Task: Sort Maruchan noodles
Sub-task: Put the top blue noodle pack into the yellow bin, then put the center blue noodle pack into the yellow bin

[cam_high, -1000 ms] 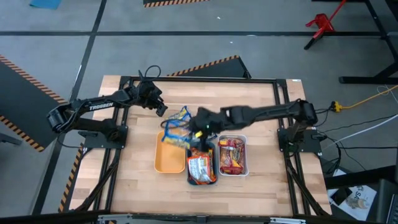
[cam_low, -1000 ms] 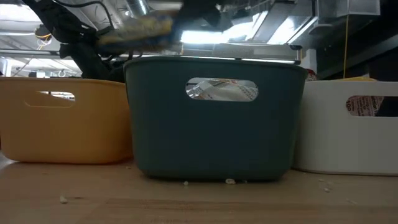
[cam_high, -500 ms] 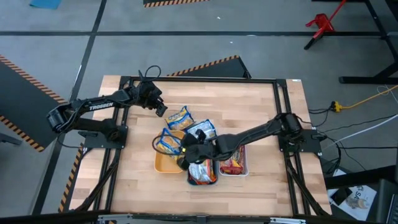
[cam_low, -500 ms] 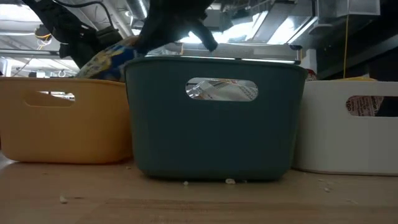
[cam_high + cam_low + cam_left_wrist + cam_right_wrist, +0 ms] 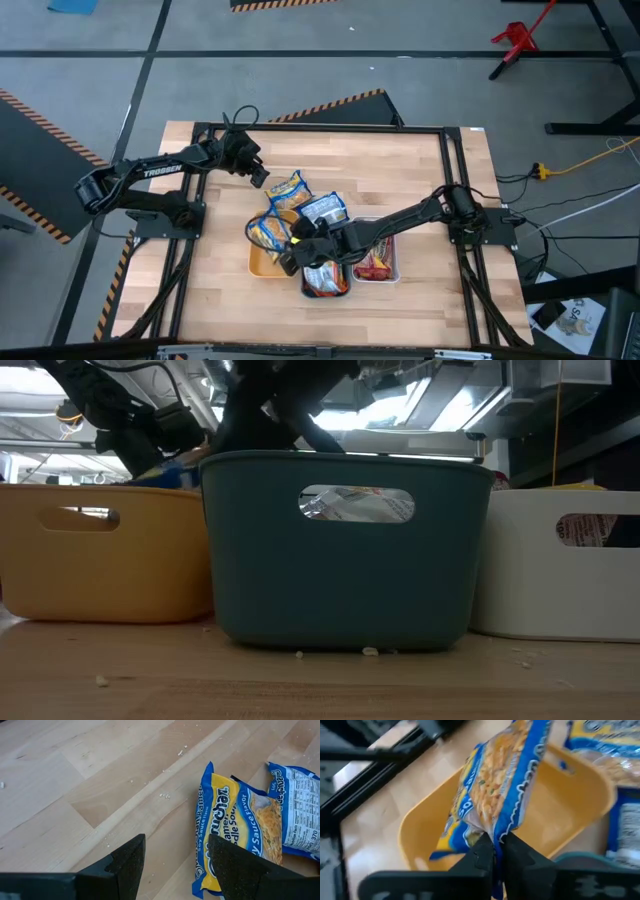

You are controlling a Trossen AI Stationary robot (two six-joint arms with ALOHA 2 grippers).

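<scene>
My right gripper (image 5: pixel 292 256) reaches from the table's right over the yellow tray (image 5: pixel 262 268) and is shut on a blue-and-yellow noodle packet (image 5: pixel 266 232), also in the right wrist view (image 5: pixel 500 785). Two more packets lie flat on the table beyond the trays: a blue-yellow one (image 5: pixel 288 188) and a blue-white one (image 5: pixel 323 210). The teal tray (image 5: pixel 306 292) holds an orange packet (image 5: pixel 324 276), and the white tray (image 5: pixel 394 262) holds red ones (image 5: pixel 372 262). My left gripper (image 5: pixel 175 865) hovers open at the far left, just short of the blue-yellow packet (image 5: pixel 235 825). My right gripper pinches the blue-and-yellow packet by one edge (image 5: pixel 496 834) between its two shut fingers. It comes slanting down from the table's right. The packet stands out ahead of the fingers over the far part of the yellow tray (image 5: pixel 560 815); whether it touches the tray, I cannot tell.
In the low view the yellow (image 5: pixel 100 560), teal (image 5: pixel 345 570) and white (image 5: pixel 560 575) trays stand side by side near the table's front edge. Bare wood lies to the left, right and near side of them. A black frame runs along the table's edges.
My right gripper has carried the blue-and-yellow packet from above the table's middle toward the near-left and down, over the yellow tray. The packet has sunk from above the trays' rims to rim level. My left arm has kept still.
</scene>
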